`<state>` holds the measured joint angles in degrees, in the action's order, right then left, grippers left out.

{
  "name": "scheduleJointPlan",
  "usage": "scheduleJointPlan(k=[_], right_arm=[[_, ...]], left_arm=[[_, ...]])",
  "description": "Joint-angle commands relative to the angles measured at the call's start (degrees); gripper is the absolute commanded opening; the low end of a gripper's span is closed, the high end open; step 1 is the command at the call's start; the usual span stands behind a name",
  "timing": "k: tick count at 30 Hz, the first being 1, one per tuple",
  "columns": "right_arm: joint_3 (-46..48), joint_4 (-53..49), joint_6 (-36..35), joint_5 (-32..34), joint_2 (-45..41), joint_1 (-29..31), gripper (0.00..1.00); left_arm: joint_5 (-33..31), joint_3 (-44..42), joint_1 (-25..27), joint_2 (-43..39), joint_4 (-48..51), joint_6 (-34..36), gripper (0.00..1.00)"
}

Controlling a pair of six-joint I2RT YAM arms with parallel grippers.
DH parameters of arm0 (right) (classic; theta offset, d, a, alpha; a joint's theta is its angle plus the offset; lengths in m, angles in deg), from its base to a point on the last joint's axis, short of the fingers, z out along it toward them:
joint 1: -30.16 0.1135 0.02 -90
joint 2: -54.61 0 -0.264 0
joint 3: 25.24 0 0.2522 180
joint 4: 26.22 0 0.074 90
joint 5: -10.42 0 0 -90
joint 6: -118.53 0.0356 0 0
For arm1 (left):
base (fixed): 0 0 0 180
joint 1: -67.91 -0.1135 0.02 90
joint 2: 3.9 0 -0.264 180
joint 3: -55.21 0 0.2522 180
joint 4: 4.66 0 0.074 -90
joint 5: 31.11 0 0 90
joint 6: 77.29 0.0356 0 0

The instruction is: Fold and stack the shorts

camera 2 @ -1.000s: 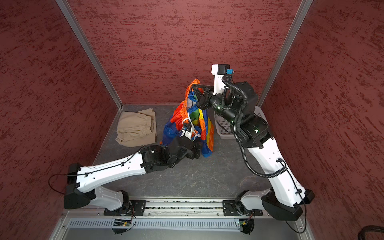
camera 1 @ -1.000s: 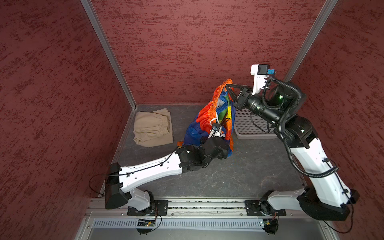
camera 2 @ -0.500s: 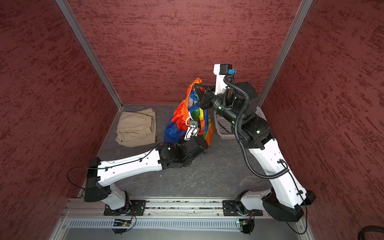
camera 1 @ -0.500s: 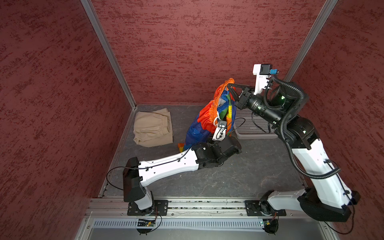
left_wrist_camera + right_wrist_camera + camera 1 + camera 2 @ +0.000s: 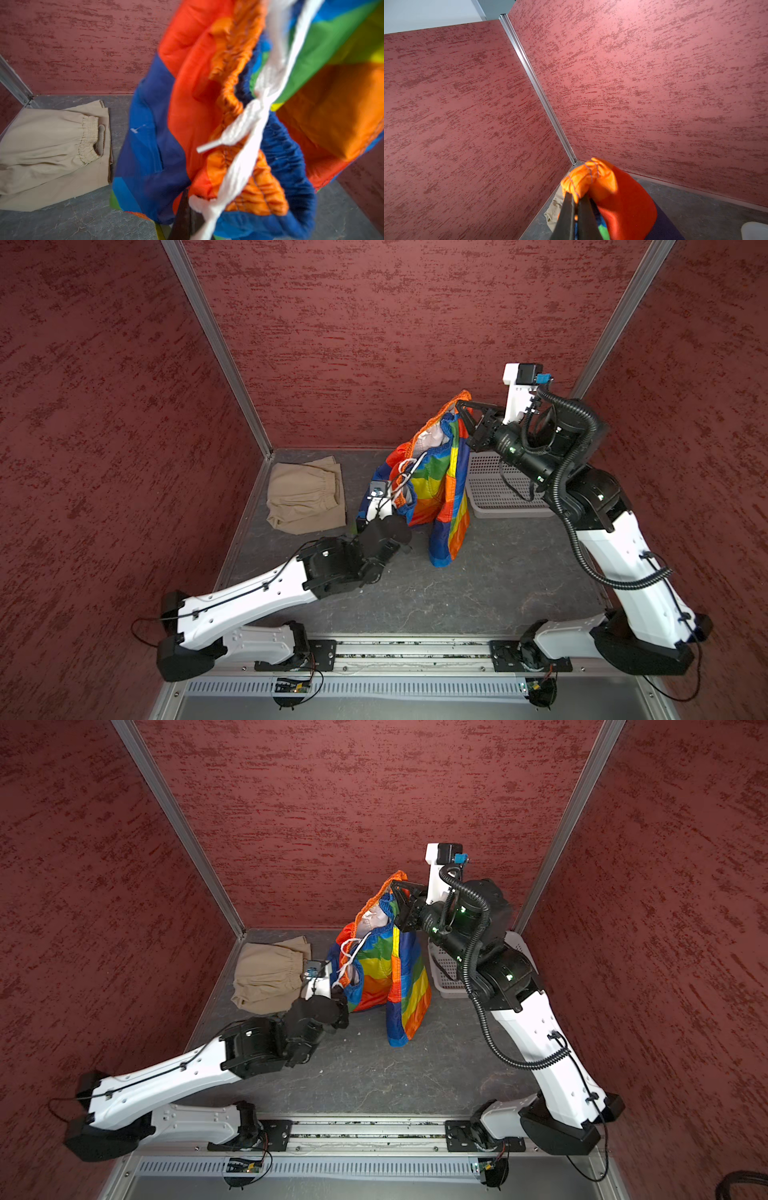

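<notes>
Moved: left hand [image 5: 392, 506] has pulled back toward its own side and closed since a second ago, when its fingers were standing apart. The waist of the shiny rainbow-striped shorts [image 5: 436, 485] with navy panels is now stretching between both hands.
Left hand: fingers are pressing together on the low end of that gathered waist.
Right hand [image 5: 459, 403]: is clamping the orange waistband bunch, holding up the garment's highest point.
Rainbow-striped shorts: are hanging over the middle of the mottled grey counter [image 5: 478, 585], one leg dangling down to it; contact there is unclear.
Plain beige cloth shorts with gathered elastic waist [image 5: 305, 497]: are lying folded flat in the back left corner, apart from the striped pair.
Top views only: both are showing the white perforated plastic basket [image 5: 494, 493] behind the striped pair, on the right hand side.
Left wrist view only: knotted white braided drawstring [image 5: 259, 116] is crossing in front of dark fingers [image 5: 182, 214].
Right wrist view only: orange cloth is bulging over two dark fingertips [image 5: 566, 209]; a sliver of beige is peeking in.
Hidden: the right arm is covering part of the basket, and cloth is burying the left fingertips in both top views. Close blur is hiding whether the cord is caught too.
Textures: glossy crinkled fabric, soft matte weave, rigid gridded plastic.
</notes>
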<state>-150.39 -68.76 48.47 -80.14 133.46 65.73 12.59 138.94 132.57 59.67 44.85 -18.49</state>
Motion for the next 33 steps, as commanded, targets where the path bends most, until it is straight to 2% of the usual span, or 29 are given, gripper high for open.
scheduleJointPlan(k=[1, 6, 9, 12, 14, 17, 23, 27, 33], right_arm=[[-2.11, 2.14, -1.46, 2.93, 0.51, 0.2, 0.0], [-2.16, 1.88, -2.16, 4.34, 0.88, 0.2, 0.0], [-2.26, 1.38, -4.18, 8.03, 0.71, 0.2, 0.0], [-2.81, 0.42, -6.98, 14.93, 0.03, -0.13, 0.0], [-3.03, 0.58, -7.93, 17.65, -1.11, -0.76, 0.0], [-3.75, 1.51, -10.19, 20.69, -2.95, -1.51, 0.0], [-6.09, 2.21, -18.61, 35.55, -3.79, -1.99, 0.0], [-6.41, 2.42, -20.69, 40.63, -3.88, -2.68, 0.0], [-7.62, 6.42, -25.94, 46.78, -2.84, -3.05, 0.0]], left_arm=[[6.66, -2.81, -4.02, -6.22, -1.02, -3.43, 0.0], [9.06, -4.64, -9.04, -12.39, 1.3, -4.66, 0.0], [13.88, -3.5, -14.23, -14.32, 2.13, -3.71, 0.0], [20.38, 1.12, -19.3, -13.76, 3.0, -1.53, 0.0], [22.88, 5.99, -20.92, -12.0, 3.95, 0.27, 0.0], [24.67, 14.29, -21.59, -8.94, 3.86, 4.12, 0.0], [26.75, 29.78, -22.04, -3.22, 4.08, 9.4, 0.0], [34.08, 34.07, -22.04, 1.27, 5.59, 6.88, 0.0], [48.13, 32.3, -21.44, 6.48, 3.76, -1.14, 0.0]])
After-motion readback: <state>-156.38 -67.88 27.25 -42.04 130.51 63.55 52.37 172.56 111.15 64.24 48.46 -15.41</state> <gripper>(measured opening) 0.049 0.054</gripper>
